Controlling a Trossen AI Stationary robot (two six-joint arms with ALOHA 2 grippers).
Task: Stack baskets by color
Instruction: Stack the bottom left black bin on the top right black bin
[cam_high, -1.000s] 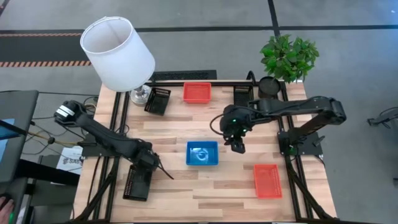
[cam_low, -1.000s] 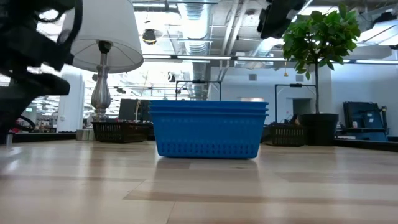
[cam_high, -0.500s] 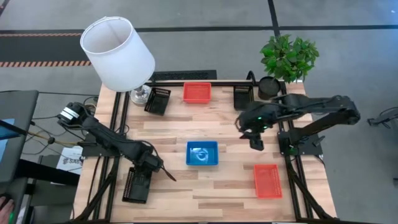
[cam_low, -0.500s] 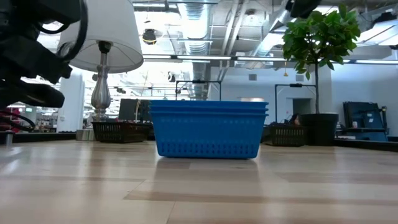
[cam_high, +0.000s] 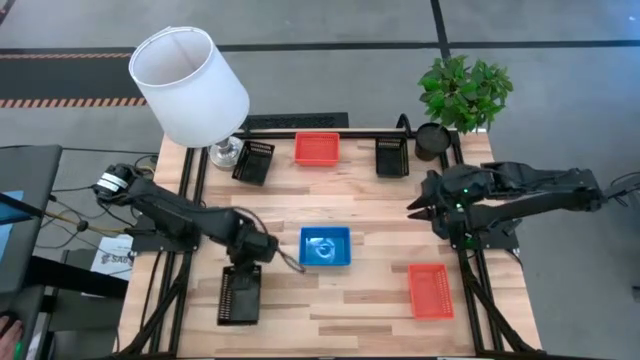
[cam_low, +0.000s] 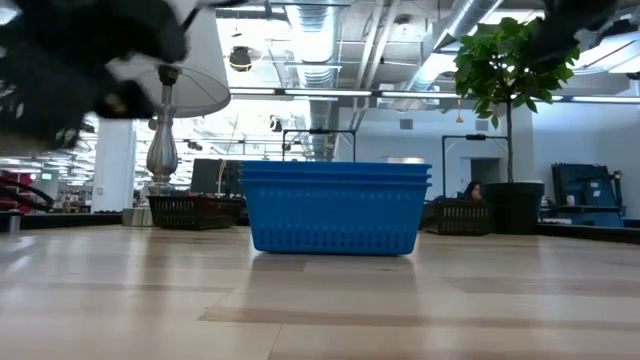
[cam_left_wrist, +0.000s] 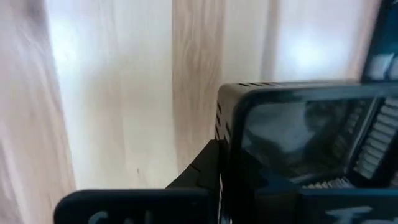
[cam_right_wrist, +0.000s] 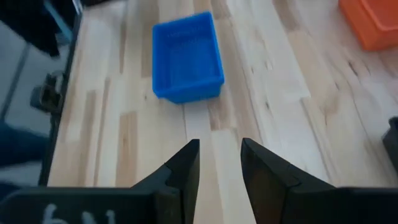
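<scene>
My left gripper (cam_high: 247, 266) is shut on a black basket (cam_high: 240, 296) at the table's near left, beside the stack of blue baskets (cam_high: 325, 247) at the middle. In the left wrist view the black basket (cam_left_wrist: 305, 124) fills the space by the fingers. My right gripper (cam_high: 413, 209) hangs open over the table's right side, nothing between its fingers (cam_right_wrist: 186, 168). The blue baskets (cam_right_wrist: 186, 57) lie ahead of it. Other baskets rest on their bottoms: red ones (cam_high: 317, 148) (cam_high: 430, 290) and black ones (cam_high: 253, 160) (cam_high: 391, 156). My left gripper pinches the black basket's far short wall at its rim (cam_left_wrist: 225, 118) between its two fingers. The fingers come from above, slanting down. The basket hangs below them with its length toward the table's near edge; I cannot tell whether its near end is clear of the table.
A white lamp (cam_high: 190, 85) stands at the far left corner and a potted plant (cam_high: 462, 92) at the far right. Bare wood lies between the blue stack and the near edge (cam_high: 330, 310).
My left gripper has taken hold of the black basket and gone up and toward the blue stack; the basket has shifted with it toward the table's right. My right gripper has drawn back from beside the blue stack toward the table's right edge.
</scene>
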